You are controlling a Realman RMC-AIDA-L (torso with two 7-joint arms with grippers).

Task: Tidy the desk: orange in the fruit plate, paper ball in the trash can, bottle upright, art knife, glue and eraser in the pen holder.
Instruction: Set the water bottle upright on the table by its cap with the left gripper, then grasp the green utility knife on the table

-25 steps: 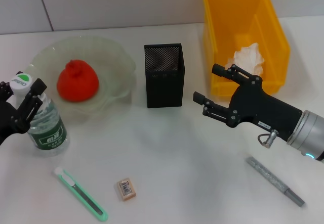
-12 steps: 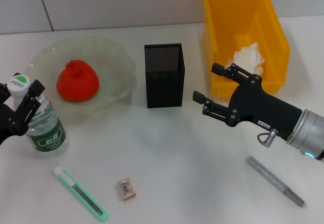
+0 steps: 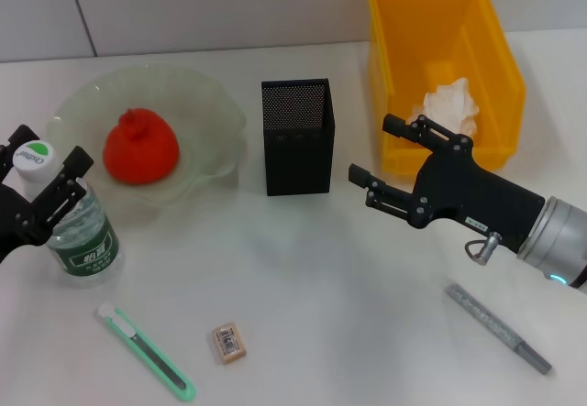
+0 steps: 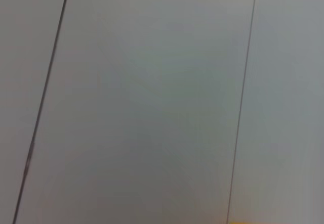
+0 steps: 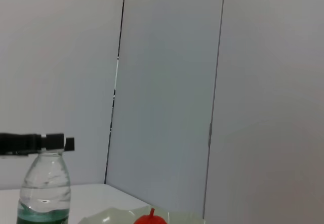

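Head view, nearest edge first. Art knife (image 3: 145,350) lies flat at about 7 o'clock of the desk, white tip toward the bottle, body running diagonally. Eraser (image 3: 227,343) just beside it toward 6 o'clock, not touching. Glue (image 3: 498,327) lies flat at 4 to 5 o'clock, well apart from both.

Bottle (image 3: 78,227) stands upright at 9 o'clock, cap up. Left gripper (image 3: 41,175) sits at the cap and neck, one finger on each side, spread a little wider than the cap; contact with the bottle cannot be told from the head view. In the right wrist view a dark bar (image 5: 35,142) crosses at the bottle's (image 5: 44,191) neck.

Right gripper (image 3: 378,157) hovers above the desk at 3 o'clock, fingers spread wide and holding nothing, pointed toward the pen holder (image 3: 297,137) and apart from it.

Pen holder stands upright near centre. At 10 o'clock of it the fruit plate (image 3: 211,105) holds the orange (image 3: 140,146). At 1 to 2 o'clock the trash can (image 3: 399,67) holds the paper ball (image 3: 447,106).

Left wrist view shows only pale wall panels.
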